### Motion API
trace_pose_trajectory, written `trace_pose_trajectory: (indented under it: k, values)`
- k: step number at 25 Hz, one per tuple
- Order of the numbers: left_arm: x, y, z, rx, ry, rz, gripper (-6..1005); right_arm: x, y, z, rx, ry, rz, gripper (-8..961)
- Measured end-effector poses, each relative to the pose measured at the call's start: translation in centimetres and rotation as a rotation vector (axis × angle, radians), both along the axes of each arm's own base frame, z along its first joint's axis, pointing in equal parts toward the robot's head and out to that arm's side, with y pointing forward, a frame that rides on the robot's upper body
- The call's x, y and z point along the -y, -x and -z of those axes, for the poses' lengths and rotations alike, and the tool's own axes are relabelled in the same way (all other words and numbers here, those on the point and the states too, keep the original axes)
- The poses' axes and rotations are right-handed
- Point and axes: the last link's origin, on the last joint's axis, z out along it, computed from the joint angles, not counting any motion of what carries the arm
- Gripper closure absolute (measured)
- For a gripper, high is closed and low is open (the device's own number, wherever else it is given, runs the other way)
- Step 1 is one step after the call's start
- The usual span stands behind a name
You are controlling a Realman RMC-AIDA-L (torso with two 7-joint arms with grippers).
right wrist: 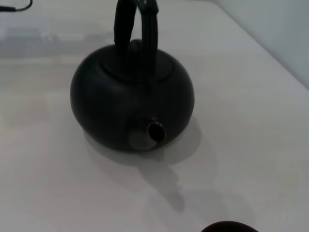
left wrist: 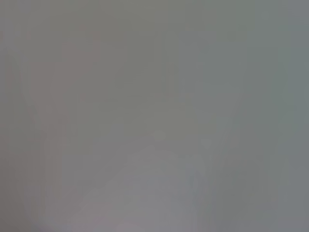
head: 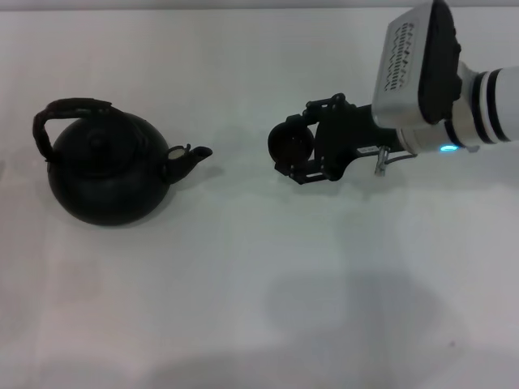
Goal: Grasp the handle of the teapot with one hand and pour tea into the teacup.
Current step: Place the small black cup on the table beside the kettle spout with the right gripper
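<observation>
The black teapot [head: 105, 174] stands on the white table at the left in the head view, its spout [head: 195, 154] pointing toward the right arm. Its dark rough handle [head: 69, 109] arches over the lid. My right gripper [head: 296, 144] is to the right of the spout, a short gap away, with its fingers closed around the small dark teacup [head: 285, 139]. The right wrist view faces the teapot [right wrist: 106, 106], its handle [right wrist: 135, 29] and its spout [right wrist: 154, 130]. The teacup's rim [right wrist: 227, 226] shows at that picture's edge. My left gripper is out of view.
The white table [head: 243, 284] spreads around both objects, and the right arm's shadow falls on it near the front. The left wrist view shows only a blank grey surface. A thin dark cable [right wrist: 17, 7] lies at the table's far edge.
</observation>
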Motion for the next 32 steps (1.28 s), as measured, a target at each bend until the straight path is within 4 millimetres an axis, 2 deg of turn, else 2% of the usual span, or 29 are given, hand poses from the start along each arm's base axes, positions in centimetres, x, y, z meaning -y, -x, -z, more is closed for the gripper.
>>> trace_pose_trajectory:
  k: [12,32]
  values:
    - [-0.5,-0.1,-0.2,-0.008,0.0,0.007,138,1.0,-1.5,1.4,0.024,0.048,0.043,166]
    - [-0.7,-0.1,0.0,-0.012,0.017,0.006,137,1.4,-2.1,2.7,0.04,0.024,0.043,126]
